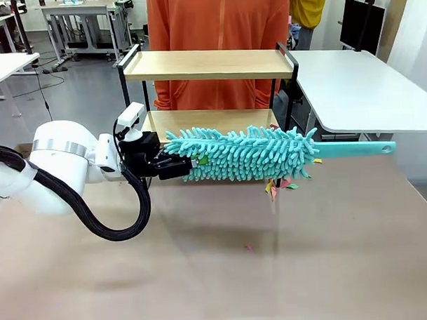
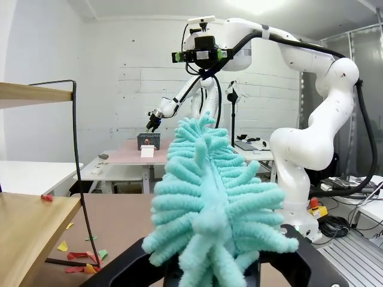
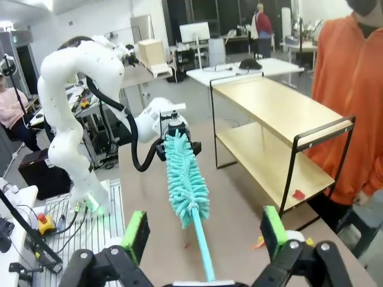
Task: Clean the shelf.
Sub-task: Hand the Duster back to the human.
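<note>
Left gripper [image 1: 173, 166] clenched on head end of teal duster [image 1: 245, 153], held level just before shelf [image 1: 209, 65] at lower board. Right gripper [image 3: 203, 236] released, handle below. Sweeping step; next: brush scraps [image 1: 279, 186] off lower board.

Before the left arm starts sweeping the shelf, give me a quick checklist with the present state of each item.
1. Left gripper shut on the duster: ok.
2. Right gripper open, clear of the duster handle: ok.
3. Duster level, in front of the shelf's lower board: ok.
4. Paper scraps on the table by the shelf foot: not ok, uncleared.
5. Red scrap on the lower board: not ok.
6. Person close behind the shelf; hands clear: cannot tell.
</note>
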Controlling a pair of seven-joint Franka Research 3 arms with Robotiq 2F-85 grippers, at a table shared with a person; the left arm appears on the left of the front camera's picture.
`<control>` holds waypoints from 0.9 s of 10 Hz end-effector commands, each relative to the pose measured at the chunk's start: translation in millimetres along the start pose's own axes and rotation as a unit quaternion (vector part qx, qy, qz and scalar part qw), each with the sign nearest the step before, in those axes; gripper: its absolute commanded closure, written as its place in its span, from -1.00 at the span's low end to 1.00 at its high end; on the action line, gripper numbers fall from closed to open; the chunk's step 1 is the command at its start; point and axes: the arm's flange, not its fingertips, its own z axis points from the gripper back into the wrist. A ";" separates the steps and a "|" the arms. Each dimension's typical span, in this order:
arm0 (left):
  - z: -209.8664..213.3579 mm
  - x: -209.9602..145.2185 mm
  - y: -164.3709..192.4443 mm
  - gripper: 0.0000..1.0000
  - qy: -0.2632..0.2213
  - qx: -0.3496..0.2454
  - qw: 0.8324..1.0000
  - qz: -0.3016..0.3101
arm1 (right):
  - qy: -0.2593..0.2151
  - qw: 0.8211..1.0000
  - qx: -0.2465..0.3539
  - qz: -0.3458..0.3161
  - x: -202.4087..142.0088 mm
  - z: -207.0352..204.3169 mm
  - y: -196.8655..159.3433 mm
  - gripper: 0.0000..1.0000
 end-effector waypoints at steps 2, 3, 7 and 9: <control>-0.8 2.1 -1.1 1.00 -0.003 -0.002 1.000 -0.001 | 0.018 1.000 0.002 -0.002 2.1 -3.9 0.0 -1.00; 0.0 0.0 0.0 0.67 0.000 0.000 1.000 0.000 | 0.018 1.000 0.002 -0.002 2.1 -3.9 0.0 -1.00; 2.0 84.7 -15.1 0.67 -0.064 0.075 0.994 -0.056 | 0.018 1.000 0.002 -0.002 2.1 -3.9 0.0 -1.00; 16.7 148.7 -35.6 0.67 -0.068 0.170 0.979 -0.087 | 0.018 1.000 0.002 -0.002 2.1 -3.9 0.0 -1.00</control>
